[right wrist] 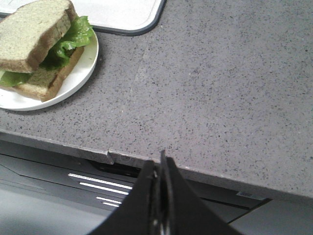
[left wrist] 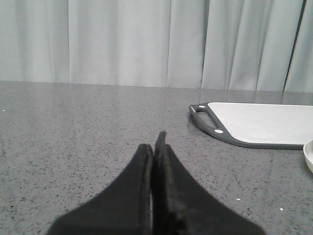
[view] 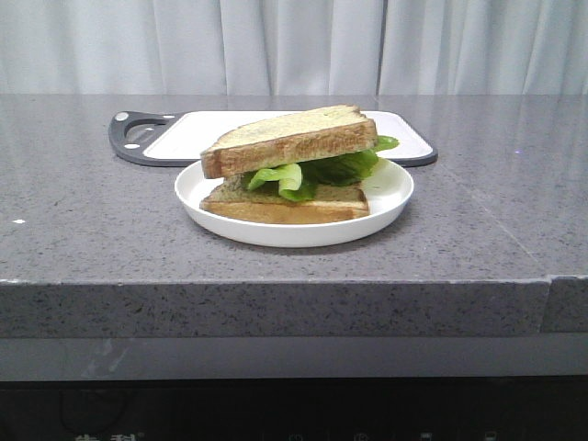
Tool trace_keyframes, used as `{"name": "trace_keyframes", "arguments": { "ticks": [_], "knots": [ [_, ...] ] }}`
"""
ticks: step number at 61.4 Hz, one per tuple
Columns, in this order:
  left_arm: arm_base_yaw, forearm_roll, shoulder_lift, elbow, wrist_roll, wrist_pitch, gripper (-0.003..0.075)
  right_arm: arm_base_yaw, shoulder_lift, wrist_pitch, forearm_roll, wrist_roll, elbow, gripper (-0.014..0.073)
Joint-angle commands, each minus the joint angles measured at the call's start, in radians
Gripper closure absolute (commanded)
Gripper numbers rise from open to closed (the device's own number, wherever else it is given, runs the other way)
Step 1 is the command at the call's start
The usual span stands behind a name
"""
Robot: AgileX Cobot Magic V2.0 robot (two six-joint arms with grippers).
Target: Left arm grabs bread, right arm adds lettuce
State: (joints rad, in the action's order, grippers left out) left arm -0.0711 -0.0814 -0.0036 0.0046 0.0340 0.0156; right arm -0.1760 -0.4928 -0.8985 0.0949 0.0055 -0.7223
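Grey speckled countertop (view: 92,230) carries the white plate (view: 390,197) where bread (view: 289,138) tops lettuce (view: 317,172); both grippers (left wrist: 155,147) (right wrist: 159,166), pinched empty, should probably stay clear.

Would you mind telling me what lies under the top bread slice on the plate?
Green lettuce lies under the top slice, spilling out at its edges, over a bottom slice on the plate. Whatever else sits between them is covered.

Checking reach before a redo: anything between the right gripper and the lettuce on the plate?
Yes. The lettuce is sandwiched: top bread slice covers it, only ruffled edges stick out. Bare counter lies between the right gripper and the plate.
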Motion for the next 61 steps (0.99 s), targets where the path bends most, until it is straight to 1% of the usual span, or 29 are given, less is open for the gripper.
{"name": "trace_keyframes", "arguments": {
  "ticks": [1,9,18,23,30,34,44,55,57,61],
  "knots": [
    [0.000,-0.005,-0.020,0.006,-0.005,-0.083,0.0741,0.003,-0.005,0.066,-0.009,-0.005,-0.025,0.0711],
    [0.000,-0.005,-0.020,0.006,-0.005,-0.083,0.0741,0.016,0.055,0.093,-0.019,-0.005,0.010,0.0711],
    [0.000,-0.005,-0.019,0.006,-0.005,-0.083,0.0741,0.076,0.171,0.269,-0.019,-0.005,0.174,0.0711],
    [0.000,-0.005,-0.019,0.006,-0.005,-0.083,0.0741,0.099,0.240,0.403,-0.017,-0.005,0.283,0.0711],
    [0.000,-0.005,-0.019,0.006,-0.005,-0.083,0.0741,0.122,0.349,0.560,-0.002,-0.005,0.432,0.0711],
    [0.000,-0.005,-0.019,0.006,-0.005,-0.083,0.0741,0.129,0.408,0.618,-0.001,-0.005,0.501,0.0711],
    [0.000,-0.005,-0.019,0.006,-0.005,-0.083,0.0741,0.134,0.517,0.726,-0.001,-0.005,0.638,0.0711],
    [0.000,-0.005,-0.019,0.006,-0.005,-0.083,0.0741,0.134,0.524,0.837,-0.001,-0.005,0.731,0.0711],
    [0.000,-0.005,-0.019,0.006,-0.005,-0.083,0.0741,0.134,0.524,0.848,-0.001,-0.005,0.744,0.0711],
    [0.000,-0.005,-0.019,0.006,-0.005,-0.083,0.0741,0.134,0.524,0.810,-0.001,-0.005,0.746,0.0711]
  ]
}}
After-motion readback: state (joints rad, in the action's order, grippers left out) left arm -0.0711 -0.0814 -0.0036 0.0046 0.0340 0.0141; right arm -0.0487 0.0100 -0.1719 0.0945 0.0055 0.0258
